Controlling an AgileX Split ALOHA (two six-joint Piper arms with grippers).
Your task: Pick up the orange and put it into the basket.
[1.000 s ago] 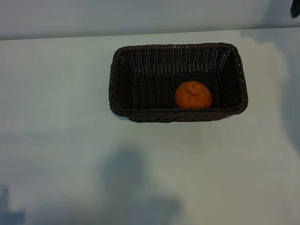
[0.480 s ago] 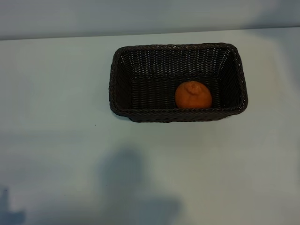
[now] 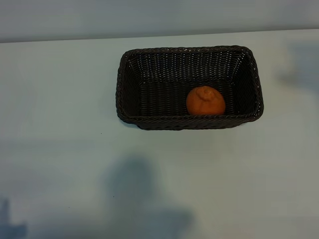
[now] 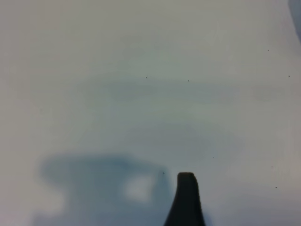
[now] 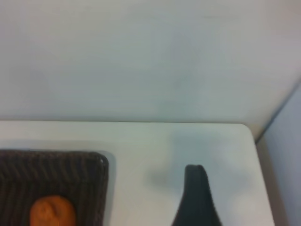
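The orange [image 3: 205,100] lies inside the dark brown woven basket [image 3: 132,64], against its near wall toward the right end. The right wrist view also catches the orange [image 5: 52,212] and a corner of the basket [image 5: 91,162], off to one side of my right gripper and apart from it. Of the right gripper only one dark finger [image 5: 197,197] shows, above bare table with nothing in its grip. One dark finger [image 4: 186,200] of the left gripper shows over bare table, holding nothing. Neither arm appears in the exterior view.
The pale table [image 3: 60,149] carries soft shadows at the near left and the far right. Its far edge meets a wall [image 3: 149,20]. The right wrist view shows a table corner [image 5: 247,129] close to the right gripper.
A dark part of the right arm at the top right corner of the exterior view has left the picture, and its shadow on the table's right side has faded. Orange and basket are unmoved.
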